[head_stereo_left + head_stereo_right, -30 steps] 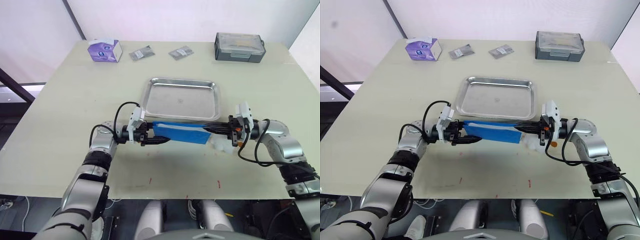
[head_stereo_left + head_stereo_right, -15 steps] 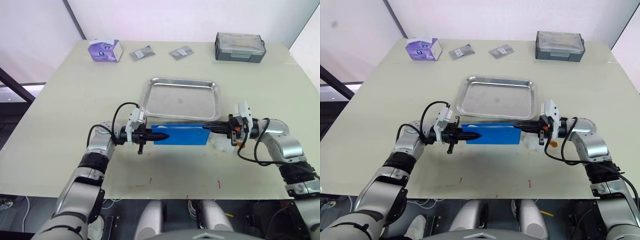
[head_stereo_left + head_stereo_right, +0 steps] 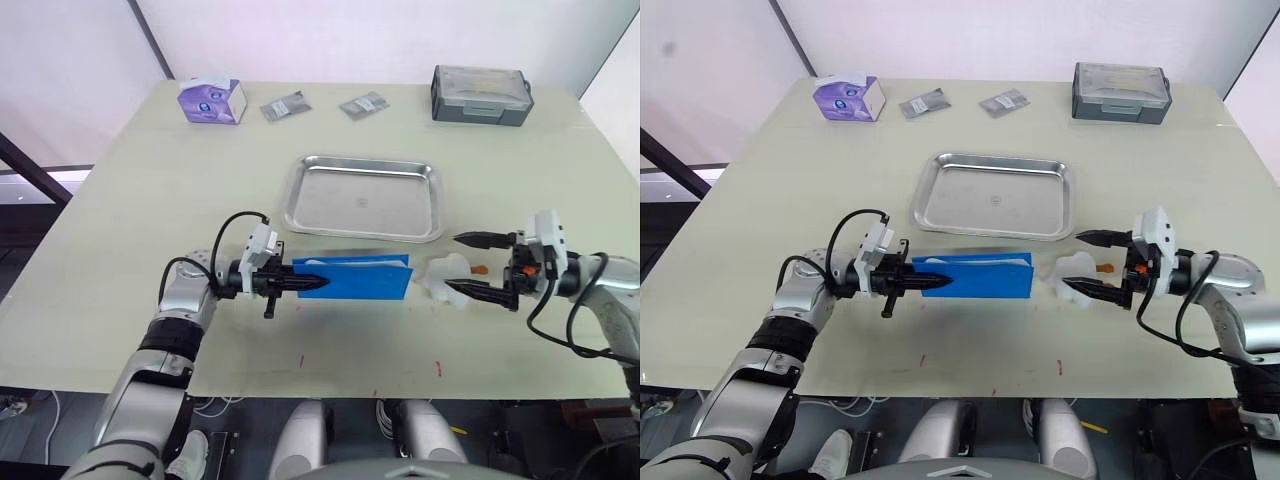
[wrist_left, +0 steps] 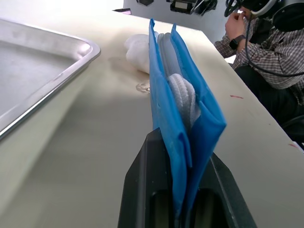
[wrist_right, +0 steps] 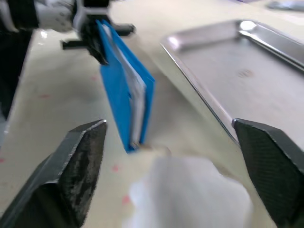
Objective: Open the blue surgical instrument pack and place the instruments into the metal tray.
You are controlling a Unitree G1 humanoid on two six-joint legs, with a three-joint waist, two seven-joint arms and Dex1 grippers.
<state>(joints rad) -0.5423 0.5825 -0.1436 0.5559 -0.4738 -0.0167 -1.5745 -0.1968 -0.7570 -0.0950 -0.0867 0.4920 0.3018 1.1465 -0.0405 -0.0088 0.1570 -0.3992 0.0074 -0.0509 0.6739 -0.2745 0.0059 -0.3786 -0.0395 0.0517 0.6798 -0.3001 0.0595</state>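
**A:** Status of the blue surgical instrument pack [image 3: 352, 277]?

**B:** It stands on edge on the table [image 3: 150, 190], just near of the metal tray [image 3: 364, 197] and not touching it. Flat rectangular pouch, bright-blue fabric, matte. From the left wrist view the two blue layers gape at the top; white ribbed padding and a clear plastic layer sit between them.

**A:** Left end effector [image 3: 296, 283]?

**B:** Clenched on the pack's left end. Two black fingers pinch the fabric from either side, pointing right along the table.

**A:** Right end effector [image 3: 466, 265]?

**B:** Released. Its tapered black fingers are spread wide, one far and one near, holding nothing. It is right of the pack and apart from it. A crumpled white wad [image 3: 445, 274], soft-looking, lies on the table between the pack's right end and those fingers, with a small orange speck [image 3: 481, 269] beside it.

**A:** Tray?

**B:** Shallow, shiny steel, rounded corners, raised rim. Smooth bare bottom with a small stamp at the centre.

**A:** Anything else on the table?

**B:** Far edge: a purple-white tissue box [image 3: 210, 100] at left, two small grey sachets [image 3: 285, 106] in the middle, a grey lidded plastic box [image 3: 480, 94] at right. Table surface is pale, matte, with a few red marks near the front edge. A person in a plaid shirt [image 4: 266, 33] shows in the left wrist view, beyond the table.
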